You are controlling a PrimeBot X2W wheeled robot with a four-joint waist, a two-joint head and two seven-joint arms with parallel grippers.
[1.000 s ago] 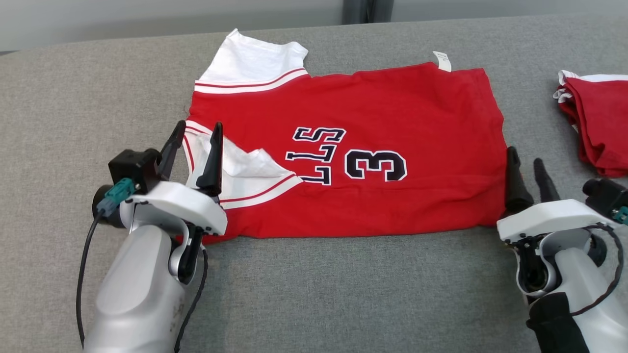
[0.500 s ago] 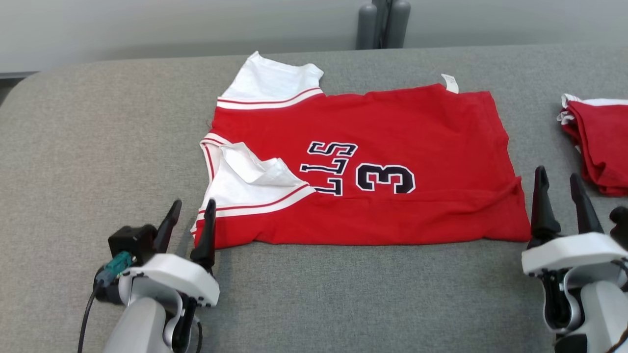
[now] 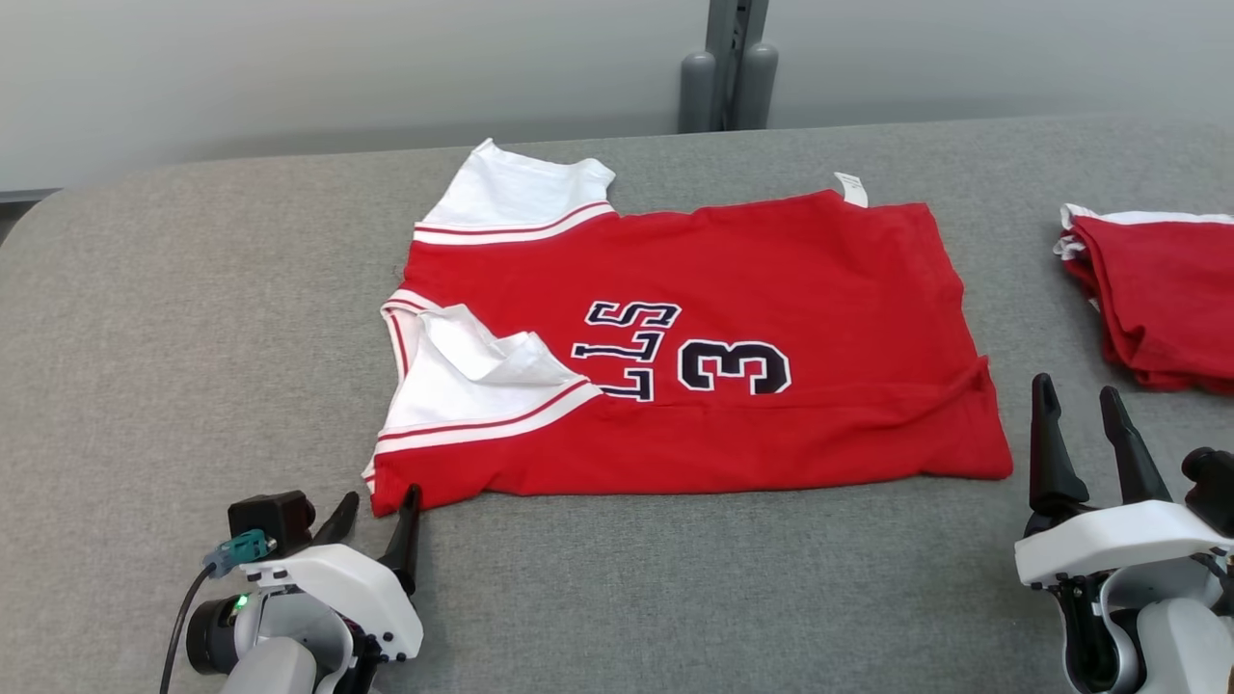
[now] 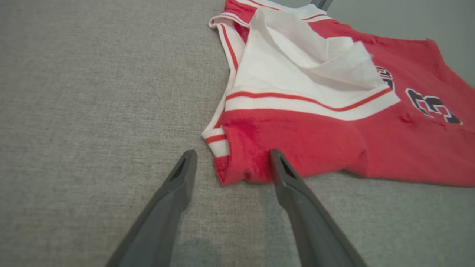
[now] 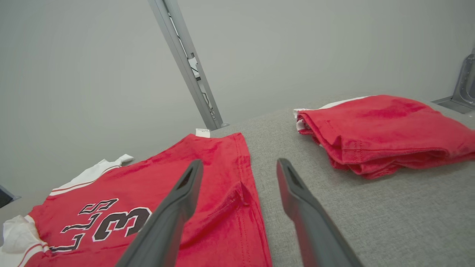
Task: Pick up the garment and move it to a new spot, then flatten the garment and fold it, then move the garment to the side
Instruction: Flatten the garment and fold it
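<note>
The garment, a red jersey with white sleeves and dark "3" lettering, lies spread flat on the grey table. One white sleeve is folded over its near left part. My left gripper stands open just in front of the garment's near left corner. In the left wrist view that corner of the garment lies between the tips of the left gripper, with nothing held. My right gripper is open and empty, just right of the garment's near right corner. In the right wrist view the edge of the garment shows in the background between the fingers.
A second red garment, folded into a pile, lies at the table's right side and appears as the folded pile in the right wrist view. A grey metal post rises behind the table against a pale wall. The table's left corner is rounded.
Both grippers have drawn back toward the near edge, off the garment; the left one was over the folded sleeve. The head camera has tilted, shifting the whole view. The garment lies as before.
</note>
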